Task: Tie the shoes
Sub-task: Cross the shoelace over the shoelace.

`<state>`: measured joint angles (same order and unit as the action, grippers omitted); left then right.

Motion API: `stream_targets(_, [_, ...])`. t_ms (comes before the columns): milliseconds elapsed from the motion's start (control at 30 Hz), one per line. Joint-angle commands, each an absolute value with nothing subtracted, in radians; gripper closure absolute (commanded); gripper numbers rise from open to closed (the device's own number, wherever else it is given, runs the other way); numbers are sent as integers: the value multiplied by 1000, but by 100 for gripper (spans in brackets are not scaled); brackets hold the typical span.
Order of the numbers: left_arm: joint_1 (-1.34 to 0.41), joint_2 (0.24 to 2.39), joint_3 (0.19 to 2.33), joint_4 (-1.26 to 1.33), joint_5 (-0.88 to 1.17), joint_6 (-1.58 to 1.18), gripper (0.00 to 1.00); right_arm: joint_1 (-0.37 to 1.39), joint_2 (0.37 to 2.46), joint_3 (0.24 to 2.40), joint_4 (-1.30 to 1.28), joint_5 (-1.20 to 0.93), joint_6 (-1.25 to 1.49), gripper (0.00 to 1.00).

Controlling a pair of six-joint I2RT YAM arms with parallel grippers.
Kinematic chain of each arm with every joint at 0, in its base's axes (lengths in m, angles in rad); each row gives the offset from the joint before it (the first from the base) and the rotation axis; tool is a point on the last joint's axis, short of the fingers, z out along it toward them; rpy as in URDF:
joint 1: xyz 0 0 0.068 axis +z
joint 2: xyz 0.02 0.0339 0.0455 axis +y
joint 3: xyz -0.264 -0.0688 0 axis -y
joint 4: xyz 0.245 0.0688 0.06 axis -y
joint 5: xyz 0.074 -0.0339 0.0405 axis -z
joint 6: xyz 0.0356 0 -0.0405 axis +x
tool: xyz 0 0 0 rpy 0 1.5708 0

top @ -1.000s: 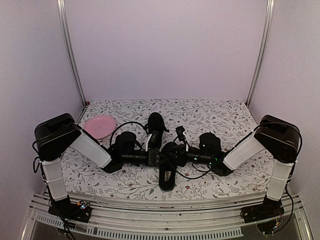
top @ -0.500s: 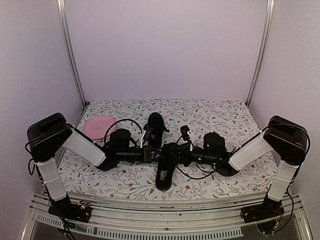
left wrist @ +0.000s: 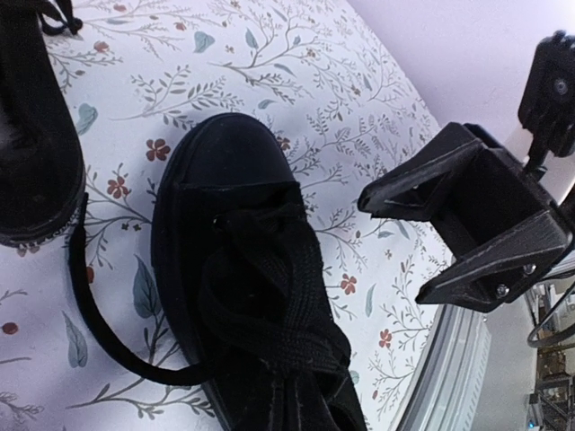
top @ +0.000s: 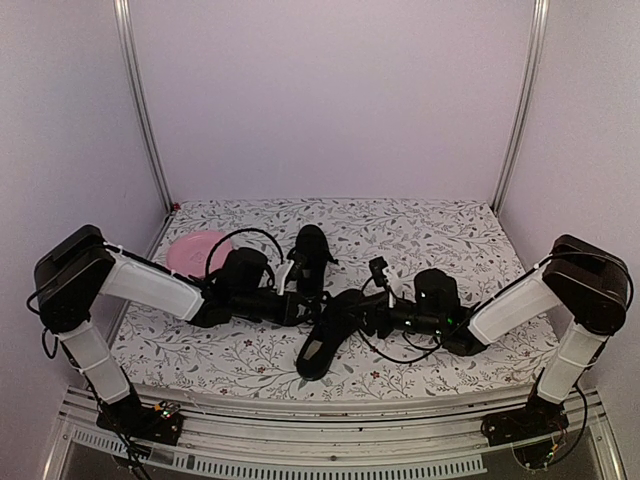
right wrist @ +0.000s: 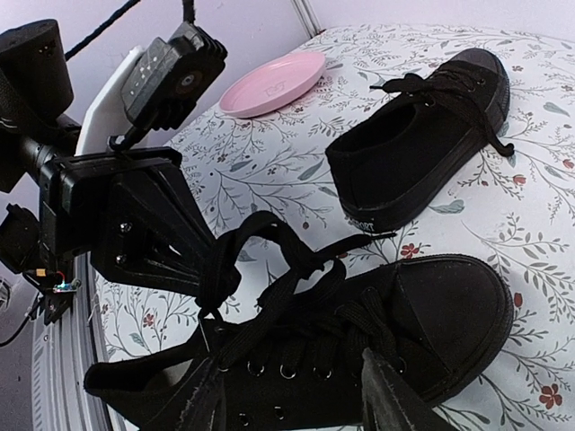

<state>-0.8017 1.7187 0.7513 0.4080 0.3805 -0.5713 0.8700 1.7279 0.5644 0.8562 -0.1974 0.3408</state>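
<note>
Pink plate [top: 190,251] rests on floral table [top: 430,225].

Bare tablecloth [top: 440,230] at back right; near shoe [top: 315,352], far shoe [top: 312,250], pink plate [top: 190,250] centre-left.

near shoe [top: 323,340]: black, angled, laces loose | far shoe [top: 311,252]: black, upright, just behind

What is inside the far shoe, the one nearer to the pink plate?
In the right wrist view, the far shoe shows through its opening only a dark lining, with nothing lying in it. The toe end, under its laces, is covered, so it cannot be checked.
</note>
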Motion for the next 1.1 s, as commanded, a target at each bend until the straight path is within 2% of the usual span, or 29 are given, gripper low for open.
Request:
stream_targets(0, [-785, 1695, 771, 357, 367, -527, 100, 866, 1746, 637, 769, -232, 372, 47])
stream_targets(300, [-785, 1697, 740, 459, 424, -606, 100, 893, 1796, 780, 564, -154, 493, 53])
stream_targets(467, [-785, 1700, 740, 471, 438, -622, 100, 908, 1784, 775, 604, -221, 491, 60])
stream_targets(600, [-784, 1702, 738, 478, 445, -624, 100, 909, 1810, 785, 661, -306, 500, 60])
stream_targets(1067, [-784, 1703, 727, 503, 449, -631, 100, 909, 1864, 838, 707, -343, 527, 61])
